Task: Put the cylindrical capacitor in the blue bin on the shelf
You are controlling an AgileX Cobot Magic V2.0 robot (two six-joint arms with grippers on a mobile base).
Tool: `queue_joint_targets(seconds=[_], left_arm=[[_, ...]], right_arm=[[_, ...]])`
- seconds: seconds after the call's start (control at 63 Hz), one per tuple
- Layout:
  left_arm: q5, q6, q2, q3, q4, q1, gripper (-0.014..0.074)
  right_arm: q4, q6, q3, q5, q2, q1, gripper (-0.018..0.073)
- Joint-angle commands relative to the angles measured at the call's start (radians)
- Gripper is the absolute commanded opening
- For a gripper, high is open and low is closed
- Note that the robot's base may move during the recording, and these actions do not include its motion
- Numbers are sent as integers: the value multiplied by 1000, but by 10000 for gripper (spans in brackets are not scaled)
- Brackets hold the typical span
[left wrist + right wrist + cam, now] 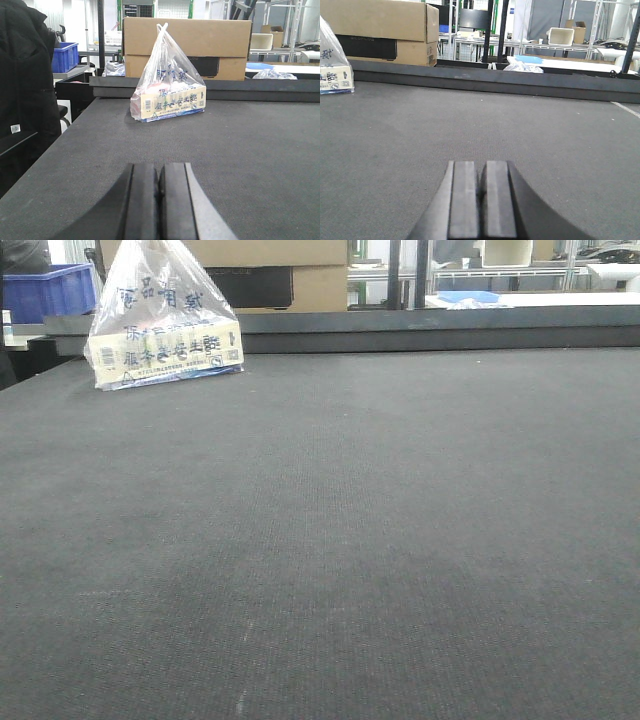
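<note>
From where I stand, nothing of the job looks done. The wide dark table top (350, 540) stretches out before the robot, and no cylindrical capacitor shows on it, nor any steel shelf. Finding, grasping and carrying are all left.

Beyond the far edge stands a big cardboard box (187, 40). Far left sits a blue bin (50, 290); whether it rests on a shelf I cannot tell. A tied plastic bag (165, 325) holding a printed carton rests far left on the table. The left gripper (159, 200) and right gripper (482, 200) hang low, jaws pressed together, holding nothing.
</note>
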Motion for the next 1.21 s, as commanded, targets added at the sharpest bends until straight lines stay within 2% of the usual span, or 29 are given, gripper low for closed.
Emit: queue_joint_targets(seconds=[0.0,0.872,0.952,1.063,1.19], left_arm=[[-17,-5,-4,-3,1,3,-111],[-32,-5,-4,-3,1,3,-111],[0,-5,-4,-16,1,3,-111],[110,-5,-4,-132,1,3,-111],[343,-9,30,-308,-1,3,-111]], right_arm=[[2,-1,0,-17,-3,-5,-165],[2,-1,0,-43,-3,-5,-165],[2,-1,0,-9,-3,-5,-165],[2,-1,-115,138,-3,-5,-165],[0,-1,-282,284,60,-5,-165]])
